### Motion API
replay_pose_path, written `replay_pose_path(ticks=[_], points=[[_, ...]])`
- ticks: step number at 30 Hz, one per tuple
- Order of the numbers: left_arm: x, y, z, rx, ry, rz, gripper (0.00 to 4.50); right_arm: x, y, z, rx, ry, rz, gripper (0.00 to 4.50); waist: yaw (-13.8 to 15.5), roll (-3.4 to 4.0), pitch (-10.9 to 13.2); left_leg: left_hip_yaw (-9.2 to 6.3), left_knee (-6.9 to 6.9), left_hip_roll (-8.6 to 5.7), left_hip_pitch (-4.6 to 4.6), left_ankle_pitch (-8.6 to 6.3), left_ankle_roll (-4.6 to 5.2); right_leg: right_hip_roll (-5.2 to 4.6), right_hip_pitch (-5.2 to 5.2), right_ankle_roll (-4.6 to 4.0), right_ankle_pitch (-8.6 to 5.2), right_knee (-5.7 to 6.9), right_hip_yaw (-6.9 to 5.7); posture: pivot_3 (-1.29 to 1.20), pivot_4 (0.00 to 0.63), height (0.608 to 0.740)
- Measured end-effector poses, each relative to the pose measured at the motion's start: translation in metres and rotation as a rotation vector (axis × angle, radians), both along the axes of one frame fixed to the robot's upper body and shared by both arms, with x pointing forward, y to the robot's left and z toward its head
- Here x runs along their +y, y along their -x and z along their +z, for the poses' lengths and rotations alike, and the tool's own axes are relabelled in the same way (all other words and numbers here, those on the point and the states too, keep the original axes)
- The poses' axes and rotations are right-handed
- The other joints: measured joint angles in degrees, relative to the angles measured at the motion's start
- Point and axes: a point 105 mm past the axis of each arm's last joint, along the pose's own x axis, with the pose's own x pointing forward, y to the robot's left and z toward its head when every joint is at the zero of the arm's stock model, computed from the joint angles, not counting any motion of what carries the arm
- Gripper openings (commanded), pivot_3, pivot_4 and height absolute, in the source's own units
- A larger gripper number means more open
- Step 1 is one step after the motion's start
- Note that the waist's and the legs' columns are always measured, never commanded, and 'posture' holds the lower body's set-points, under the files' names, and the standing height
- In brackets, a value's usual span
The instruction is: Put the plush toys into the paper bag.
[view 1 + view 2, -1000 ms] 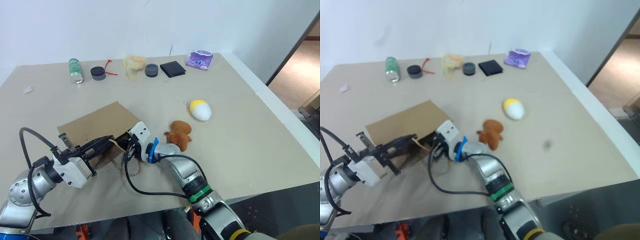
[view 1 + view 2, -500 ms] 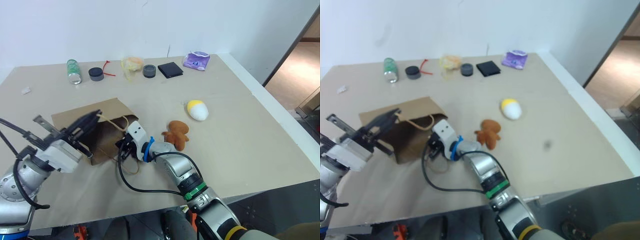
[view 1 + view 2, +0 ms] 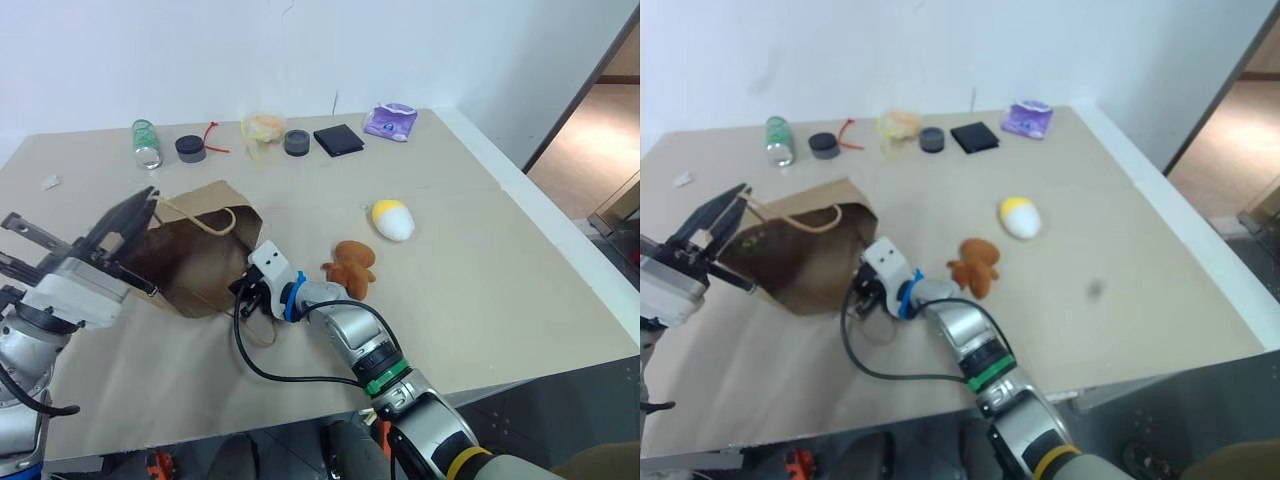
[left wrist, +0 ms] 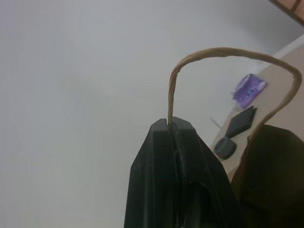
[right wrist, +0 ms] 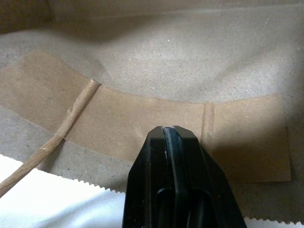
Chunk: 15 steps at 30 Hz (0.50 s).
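Tabletop: paper bag (image 3: 200, 262) handle pinched in left gripper (image 4: 172, 126) jaws.

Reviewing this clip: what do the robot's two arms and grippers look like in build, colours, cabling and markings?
Both arms are silver-grey metal with rounded joints and loose black cables looping alongside. The left gripper has a white boxy body and two long black fingers. The right gripper has a white block housing with a blue ring behind it; its forearm carries a green band, with a yellow band nearer the elbow. Its black fingers taper to a blunt tip.
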Motion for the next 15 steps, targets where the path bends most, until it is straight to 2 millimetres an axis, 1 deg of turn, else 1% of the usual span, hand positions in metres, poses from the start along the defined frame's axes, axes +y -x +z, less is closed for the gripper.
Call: replay_pose_path(ticks=[4,9,11,13,14,15], points=[[0.000,-0.002,0.008,-0.017,0.026,0.016,0.00,0.000,0.000,0.000,0.001,0.001,0.001,0.01,-0.01,0.00,0.00,0.00,0.00,0.00,0.00,0.00,0.00,0.01,0.00,0.00,0.00,0.00,0.01,0.00,0.150,0.740],[-0.001,-0.003,0.006,-0.006,0.028,0.019,0.00,0.001,0.000,0.001,0.004,-0.005,0.009,0.01,-0.01,0.00,0.00,0.00,-0.04,0.01,0.00,0.00,0.00,0.02,-0.02,-0.02,-0.01,0.00,0.02,0.00,0.150,0.740],[-0.003,-0.003,0.001,0.015,0.024,0.011,0.00,0.001,0.000,0.001,0.004,-0.009,0.011,0.01,-0.02,0.00,0.00,0.01,-0.06,0.00,-0.01,0.00,0.00,0.02,-0.04,-0.02,-0.01,0.00,0.03,0.00,0.150,0.740],[-0.010,-0.003,-0.010,0.059,0.011,-0.017,0.00,0.001,0.001,0.003,-0.006,-0.022,0.016,0.01,-0.02,0.01,0.01,0.02,-0.09,0.00,-0.03,0.00,-0.01,0.01,-0.06,-0.04,-0.02,-0.01,0.04,0.00,0.150,0.740],[-0.014,-0.002,-0.020,0.095,0.003,-0.036,0.00,0.001,0.002,0.005,-0.011,-0.040,0.027,0.01,-0.02,0.00,0.01,0.03,-0.11,0.00,-0.06,-0.01,-0.01,0.01,-0.10,-0.05,-0.03,-0.02,0.06,0.00,0.150,0.740],[-0.017,-0.002,-0.026,0.116,-0.003,-0.047,0.00,0.000,0.003,0.006,-0.010,-0.057,0.033,0.01,-0.01,0.00,0.01,0.03,-0.12,0.00,-0.14,-0.01,-0.01,0.01,-0.17,-0.07,-0.04,-0.03,0.05,0.00,0.150,0.740]])
